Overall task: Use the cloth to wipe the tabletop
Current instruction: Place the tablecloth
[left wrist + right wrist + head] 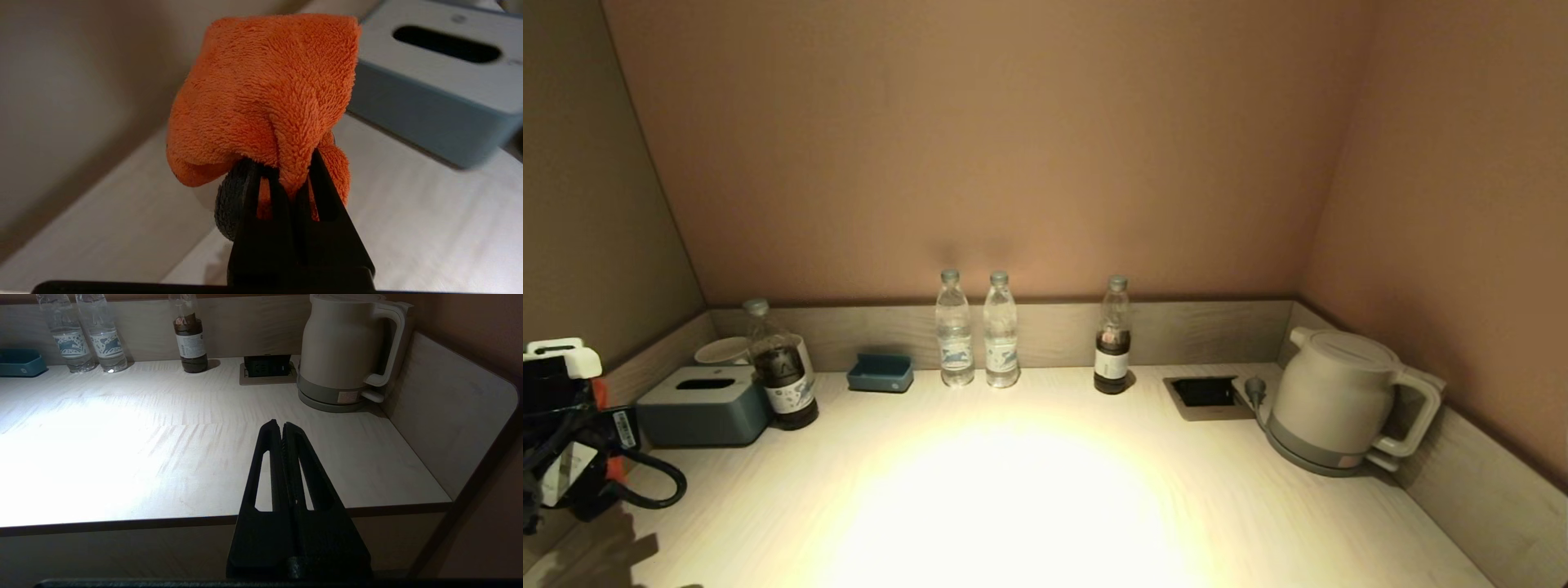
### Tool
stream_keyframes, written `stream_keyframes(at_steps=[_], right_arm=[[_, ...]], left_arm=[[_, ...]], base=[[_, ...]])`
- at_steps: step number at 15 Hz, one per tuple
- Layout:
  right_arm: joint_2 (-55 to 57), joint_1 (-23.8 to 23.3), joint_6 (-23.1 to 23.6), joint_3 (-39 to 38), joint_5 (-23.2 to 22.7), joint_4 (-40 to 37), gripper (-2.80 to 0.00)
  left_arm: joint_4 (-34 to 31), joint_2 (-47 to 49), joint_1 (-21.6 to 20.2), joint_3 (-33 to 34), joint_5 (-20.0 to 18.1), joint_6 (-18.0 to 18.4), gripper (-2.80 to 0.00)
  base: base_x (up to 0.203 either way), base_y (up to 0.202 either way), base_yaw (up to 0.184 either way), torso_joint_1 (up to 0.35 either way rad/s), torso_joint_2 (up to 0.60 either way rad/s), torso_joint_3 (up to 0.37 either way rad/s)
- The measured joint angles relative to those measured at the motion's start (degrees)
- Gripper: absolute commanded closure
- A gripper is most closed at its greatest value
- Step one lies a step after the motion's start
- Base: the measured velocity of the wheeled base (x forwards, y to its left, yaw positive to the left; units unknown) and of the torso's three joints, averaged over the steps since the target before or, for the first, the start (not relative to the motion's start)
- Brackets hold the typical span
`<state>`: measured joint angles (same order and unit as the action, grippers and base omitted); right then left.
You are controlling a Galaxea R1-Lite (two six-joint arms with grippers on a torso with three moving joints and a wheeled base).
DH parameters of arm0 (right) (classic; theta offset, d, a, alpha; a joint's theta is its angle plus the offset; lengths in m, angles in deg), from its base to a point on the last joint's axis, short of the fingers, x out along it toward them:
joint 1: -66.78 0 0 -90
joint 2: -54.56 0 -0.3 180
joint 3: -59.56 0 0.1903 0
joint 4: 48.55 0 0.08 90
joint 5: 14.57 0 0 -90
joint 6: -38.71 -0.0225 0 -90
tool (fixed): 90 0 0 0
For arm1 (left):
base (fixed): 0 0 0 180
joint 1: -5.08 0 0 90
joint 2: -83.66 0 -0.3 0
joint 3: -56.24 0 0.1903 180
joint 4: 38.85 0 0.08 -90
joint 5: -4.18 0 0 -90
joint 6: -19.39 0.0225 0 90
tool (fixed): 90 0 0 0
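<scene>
Left gripper (292, 179): jaws clamped tight on a fold of the cloth (265, 98), orange-red and fuzzy, bunched up and standing beyond the jaw tips, a dark grey patch of its underside peeking out just beside one black finger (249, 204). Held clear above the table (429, 228), pale wood grain showing beneath and to either side of the jaws. Just past the cloth and off to one side of the jaws, a blue-grey tissue box (433, 94) with a dark slot in its top, close by but not touching the cloth. In the head view, only the left arm's wrist and cabling at the far left edge, near that same tissue box; jaws themselves hidden there, and all but bits of the cloth.

Right gripper (282, 428): jaws pressed together, nothing between them, hanging off the near edge of the table and pointing across it. Ahead of those jaws and a little to the right, a cream kettle (343, 351) on its base beside the side rim. Straight ahead, the small black recess (267, 366) set into the table. Further left of it, a dark-liquid bottle (190, 343), then two clear water bottles (88, 339) against the back rim, and a small blue tray (20, 362) at the far left.
</scene>
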<state>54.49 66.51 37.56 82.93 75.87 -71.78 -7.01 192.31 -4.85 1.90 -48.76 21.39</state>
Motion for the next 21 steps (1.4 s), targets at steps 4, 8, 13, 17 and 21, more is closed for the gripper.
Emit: stream_keyframes(at_steps=[4, 8, 13, 17, 21], right_arm=[[0.00, 0.02, 0.02, 0.00, 0.00, 0.02, 0.00], [0.00, 0.00, 0.00, 0.00, -0.02, 0.00, 0.00], [0.00, 0.02, 0.02, 0.00, 0.00, 0.02, 0.00], [0.00, 0.00, 0.00, 0.00, 0.00, 0.01, 0.00], [0.00, 0.02, 0.00, 0.00, -0.02, 0.02, 0.00]], left_arm=[[8.40, 3.62, -0.51, -1.23, 0.09, 10.74, 0.00], [9.48, 6.82, 0.43, -1.77, -0.19, 7.94, 0.00], [20.94, 12.25, 1.32, 3.06, 0.01, 1.66, 0.00], [31.97, 17.27, 1.37, 7.39, 1.14, -2.96, 0.00], [32.00, 18.36, 1.43, 8.92, 1.29, -8.32, 0.00]], base=[[0.000, 0.000, 0.000, 0.000, 0.00, 0.000], [0.000, 0.000, 0.000, 0.000, 0.00, 0.000], [0.000, 0.000, 0.000, 0.000, 0.00, 0.000], [0.000, 0.000, 0.000, 0.000, 0.00, 0.000], [0.000, 0.000, 0.000, 0.000, 0.00, 0.000]])
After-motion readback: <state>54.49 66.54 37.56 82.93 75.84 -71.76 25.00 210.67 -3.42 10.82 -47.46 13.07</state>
